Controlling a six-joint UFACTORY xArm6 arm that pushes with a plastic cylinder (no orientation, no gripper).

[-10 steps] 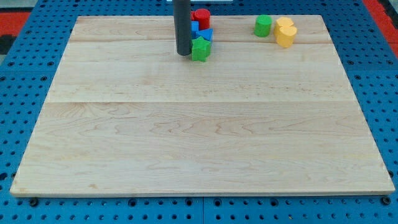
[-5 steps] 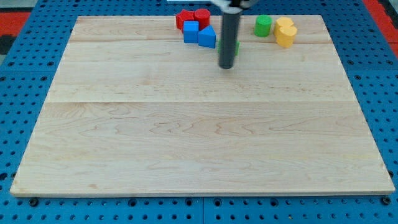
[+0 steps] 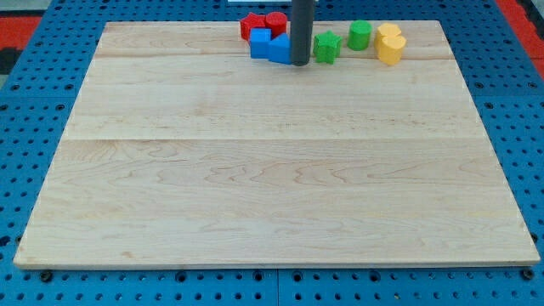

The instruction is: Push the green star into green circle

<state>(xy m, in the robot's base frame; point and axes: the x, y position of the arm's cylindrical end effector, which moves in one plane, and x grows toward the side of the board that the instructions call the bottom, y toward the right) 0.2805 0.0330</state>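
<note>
The green star [image 3: 326,47] lies near the view's top, a little right of centre. The green circle [image 3: 359,35] stands just to its upper right, a small gap between them. My tip [image 3: 300,63] rests on the board just left of the green star, close to it, with the rod rising out of the view's top. The rod hides part of a blue block.
Two blue blocks [image 3: 269,45] sit just left of the rod, with two red blocks [image 3: 262,24] behind them. Two yellow blocks [image 3: 391,42] stand right of the green circle. The wooden board [image 3: 272,170] lies on a blue pegboard.
The green star has moved right, from beside the blue blocks to near the green circle. My tip swept right and down, then came back up to the star's left.
</note>
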